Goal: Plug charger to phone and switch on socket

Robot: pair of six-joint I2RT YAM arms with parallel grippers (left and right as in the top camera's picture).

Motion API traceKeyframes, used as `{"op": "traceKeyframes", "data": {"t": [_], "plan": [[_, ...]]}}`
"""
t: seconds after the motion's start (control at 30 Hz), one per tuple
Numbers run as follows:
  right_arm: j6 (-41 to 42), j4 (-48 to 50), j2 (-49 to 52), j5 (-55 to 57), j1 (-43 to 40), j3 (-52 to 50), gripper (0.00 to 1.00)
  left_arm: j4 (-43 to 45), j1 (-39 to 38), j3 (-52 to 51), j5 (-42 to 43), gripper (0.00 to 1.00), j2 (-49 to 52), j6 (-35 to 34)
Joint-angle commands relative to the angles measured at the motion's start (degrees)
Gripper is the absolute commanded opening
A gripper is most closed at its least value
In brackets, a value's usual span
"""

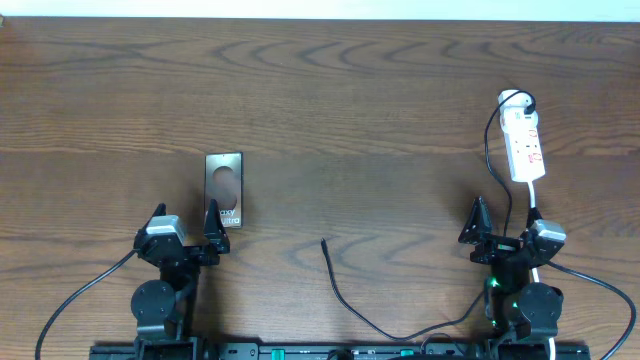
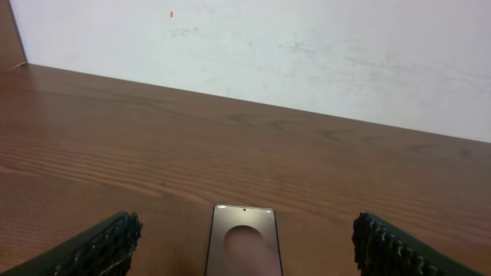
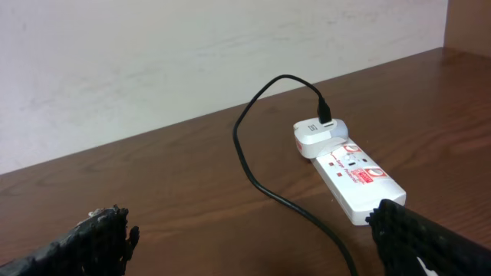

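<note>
Charger (image 1: 333, 283) lies loose; my left gripper (image 1: 186, 228) and right gripper (image 1: 506, 230) gape empty.
Its thin tip may slip my pinch, shoving phone (image 1: 224, 188) away.

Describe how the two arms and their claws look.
Both arms are black, with round joint housings and a silver-grey cap by each wrist. The left claw and right claw have black fingers with ribbed pads. A black cable trails from each arm, and green lights glow on the right arm.
</note>
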Motion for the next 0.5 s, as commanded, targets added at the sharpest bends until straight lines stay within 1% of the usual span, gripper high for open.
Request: {"op": "traceKeyframes", "data": {"t": [0.0, 0.17, 0.33, 0.47], "plan": [[-0.7, -0.2, -0.4, 0.8, -0.4, 0.0, 0.99, -0.5, 0.3, -0.6, -1.8, 0.91, -0.4, 1.1], [-0.7, -0.2, -0.4, 0.8, -0.4, 0.0, 0.99, 0.8, 0.2, -0.3, 0.4, 0.91, -0.4, -1.6], [-0.7, -0.2, -0.4, 0.8, -0.4, 0.0, 0.99, 0.2, 0.2, 0.6, 3.8, 0.91, -0.4, -8.6], [-0.7, -0.2, -0.4, 0.8, -0.4, 0.0, 0.99, -3.2, 0.2, 2.1, 9.5, 0.91, -0.4, -8.7]]}}
